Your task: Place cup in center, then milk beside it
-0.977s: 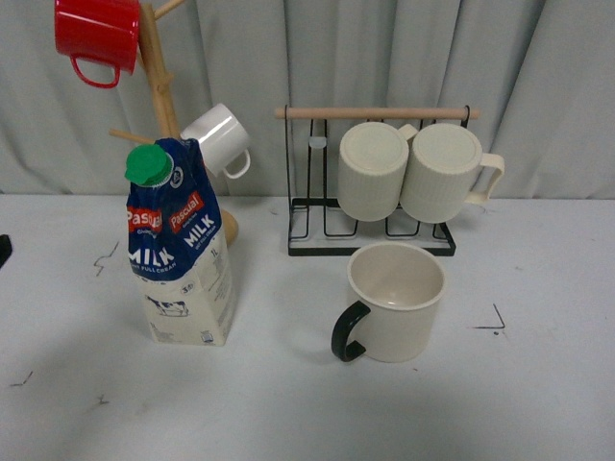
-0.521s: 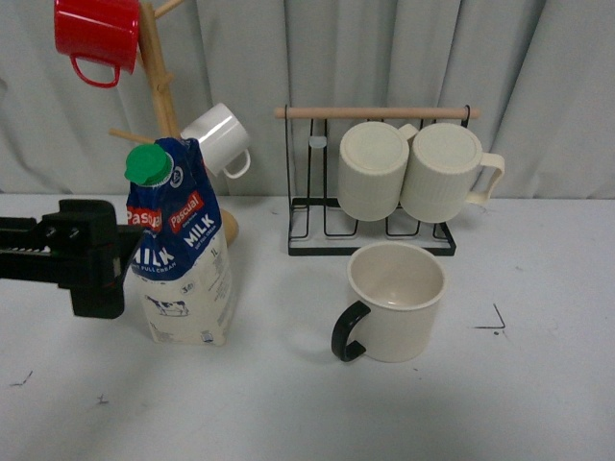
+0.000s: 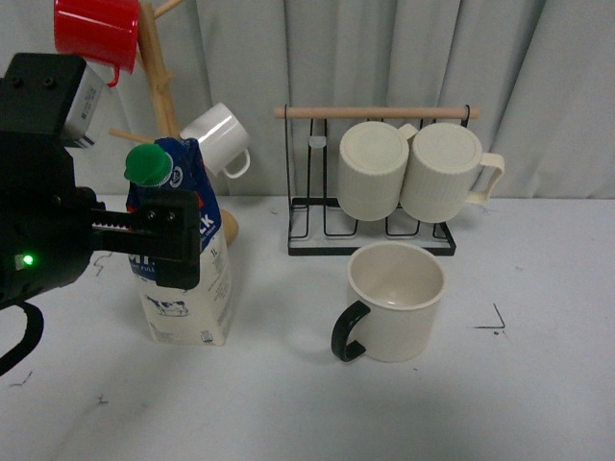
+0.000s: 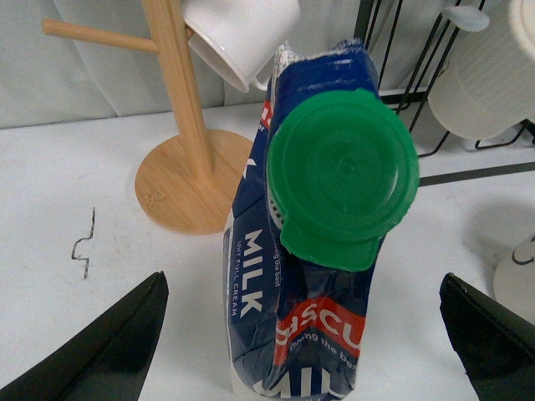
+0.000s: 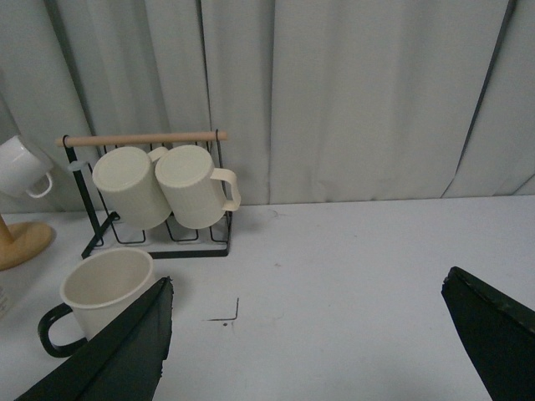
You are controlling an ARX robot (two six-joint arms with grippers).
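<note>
The cup [image 3: 396, 307], wide and cream with a black handle, stands upright just in front of the wire rack; it also shows in the right wrist view [image 5: 104, 292]. The milk [image 3: 213, 288], a blue carton with a green cap, stands upright to the cup's left, well apart from it. My left gripper [image 4: 305, 351] is open at the milk [image 4: 251, 276], one finger on each side and both clear of the carton. In the front view the left gripper [image 3: 163, 240] hides part of the carton. My right gripper [image 5: 309, 342] is open over bare table, right of the cup.
A black wire rack [image 3: 370, 240] with a wooden bar holds two ribbed cream mugs [image 3: 375, 171] behind the cup. A wooden mug tree [image 3: 159, 77] behind the milk carries a red mug [image 3: 96, 34] and a small white mug [image 3: 219, 134]. A curtain closes the back.
My left arm has come in from the left, gone down and moved to the milk carton, now filling the left of the front view. The milk and the cup have not moved.
</note>
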